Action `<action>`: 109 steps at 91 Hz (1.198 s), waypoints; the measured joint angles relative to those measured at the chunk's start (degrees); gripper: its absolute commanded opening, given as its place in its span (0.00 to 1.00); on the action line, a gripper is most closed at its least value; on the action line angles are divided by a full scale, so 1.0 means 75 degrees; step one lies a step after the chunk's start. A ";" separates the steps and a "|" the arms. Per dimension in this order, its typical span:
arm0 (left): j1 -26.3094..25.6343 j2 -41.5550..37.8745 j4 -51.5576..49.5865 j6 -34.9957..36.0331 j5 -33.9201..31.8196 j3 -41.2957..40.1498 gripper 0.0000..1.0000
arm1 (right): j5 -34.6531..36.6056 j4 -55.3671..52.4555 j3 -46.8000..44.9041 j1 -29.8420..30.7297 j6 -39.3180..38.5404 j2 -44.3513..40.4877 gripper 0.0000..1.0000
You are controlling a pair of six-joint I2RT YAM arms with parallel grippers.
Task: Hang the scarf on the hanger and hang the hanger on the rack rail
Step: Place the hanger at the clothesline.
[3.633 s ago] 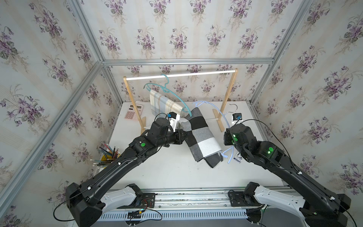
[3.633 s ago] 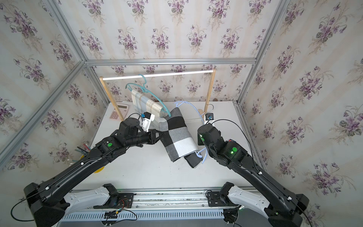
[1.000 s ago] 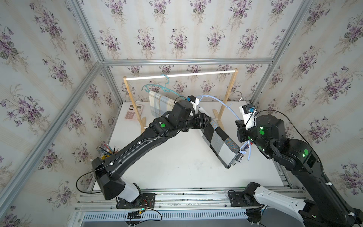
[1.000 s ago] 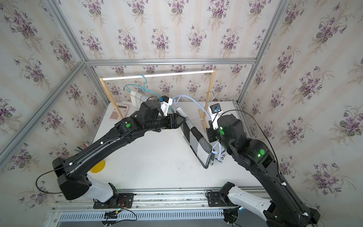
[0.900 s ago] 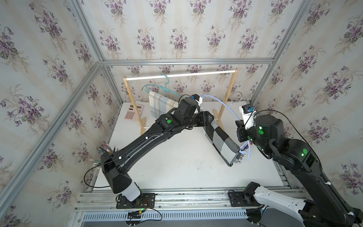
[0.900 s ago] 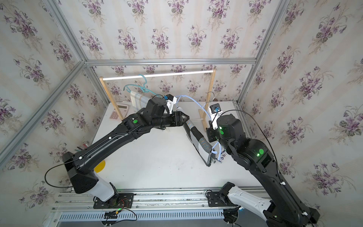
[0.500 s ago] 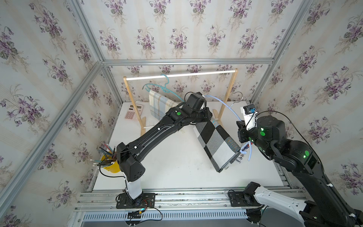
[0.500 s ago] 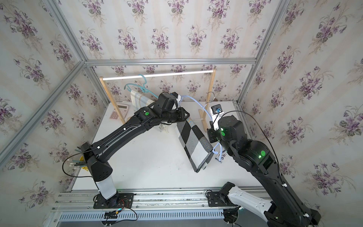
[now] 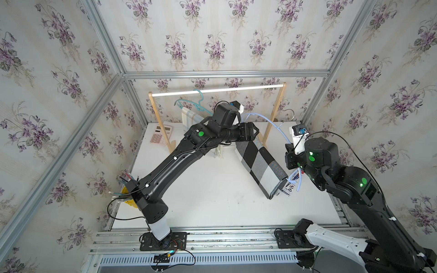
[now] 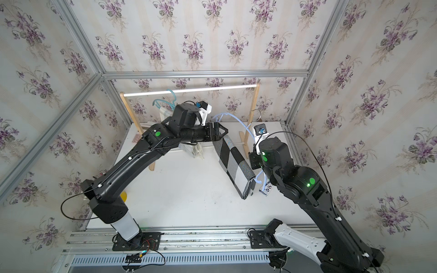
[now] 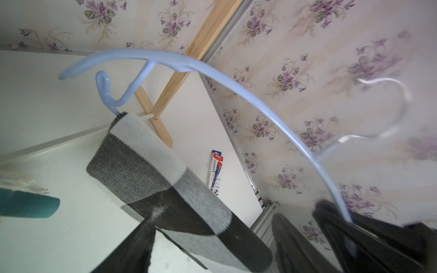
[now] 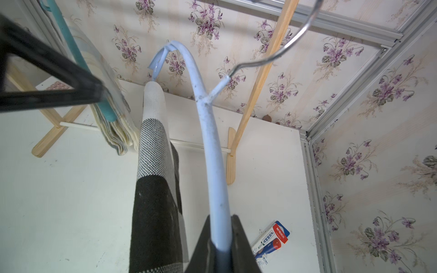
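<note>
Over the last second the left arm has swung across and let go. The left gripper (image 9: 255, 132) now stands open and empty, just beside the upper fold of the scarf (image 9: 260, 163). The scarf lies draped along the hanger (image 12: 214, 153), with its long axis slanting down from that fold toward the right gripper (image 12: 221, 218). The right gripper is clamped tight on the hanger's lower end. The rail (image 9: 217, 89) is behind and above, so lifting the hook onto it probably falls to the right arm.
</note>
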 measured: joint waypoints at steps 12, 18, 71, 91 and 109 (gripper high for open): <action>-0.0009 -0.1090 -0.0309 0.0385 -0.0082 -0.0641 0.76 | 0.0411 0.0341 0.0233 0.0000 0.0020 0.0583 0.00; -0.0009 -0.1862 -0.0353 0.0568 -0.0350 -0.1376 0.76 | 0.0627 0.0621 0.0361 0.0012 -0.0055 0.0944 0.00; 0.0044 -0.6755 0.0425 0.1612 -0.2702 -0.7224 0.76 | 0.1093 0.2162 0.3322 -0.0589 -0.1282 0.4841 0.00; 0.0044 -0.6843 0.0472 0.1638 -0.2754 -0.7670 0.76 | 0.0941 0.2250 0.3611 -0.0659 -0.1291 0.5662 0.00; 0.0044 -0.6741 0.0554 0.1632 -0.2722 -0.7892 0.76 | 0.0863 0.2279 0.3509 -0.0682 -0.1279 0.5840 0.00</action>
